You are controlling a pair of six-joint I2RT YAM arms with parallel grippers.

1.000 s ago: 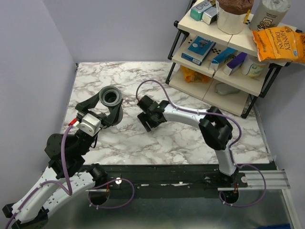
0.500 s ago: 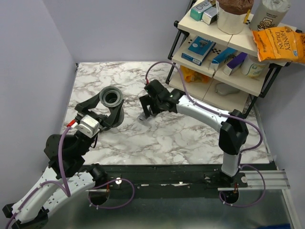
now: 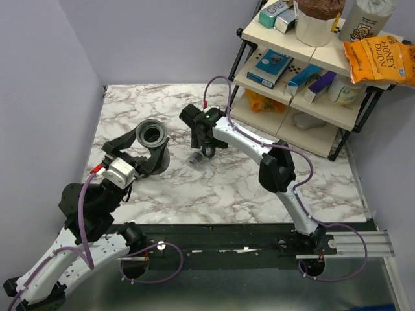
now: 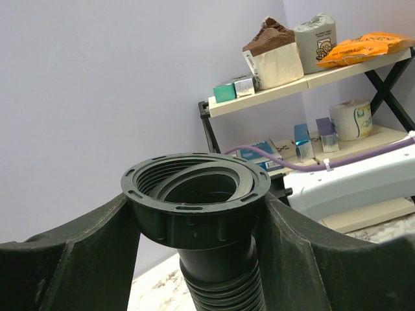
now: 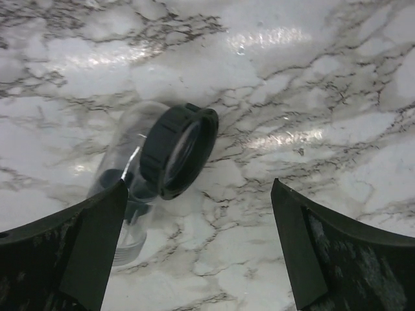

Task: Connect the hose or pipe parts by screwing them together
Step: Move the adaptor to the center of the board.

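The black ribbed hose (image 4: 224, 285) stands upright between the fingers of my left gripper (image 4: 194, 217), which is shut on its threaded collar nut (image 4: 194, 194). From the top view the nut (image 3: 151, 133) faces up, over the left of the table, with the left gripper (image 3: 144, 154) round it. The short fitting (image 5: 130, 188), clear-bodied with a black collar (image 5: 178, 152), lies on its side on the marble. My right gripper (image 5: 200, 214) hovers open above it, touching nothing. In the top view the fitting (image 3: 194, 159) lies just in front of the right gripper (image 3: 202, 139).
A shelf rack (image 3: 305, 97) with boxes, a paper roll and an orange snack bag (image 3: 379, 59) stands at the back right. Purple cables (image 3: 217, 87) loop over the right arm. Grey walls close in the marble table (image 3: 227, 188) on the left and at the back.
The right gripper has opened wider and drawn back towards the far side, leaving the fitting lying on the table. The left arm and the hose have not moved.
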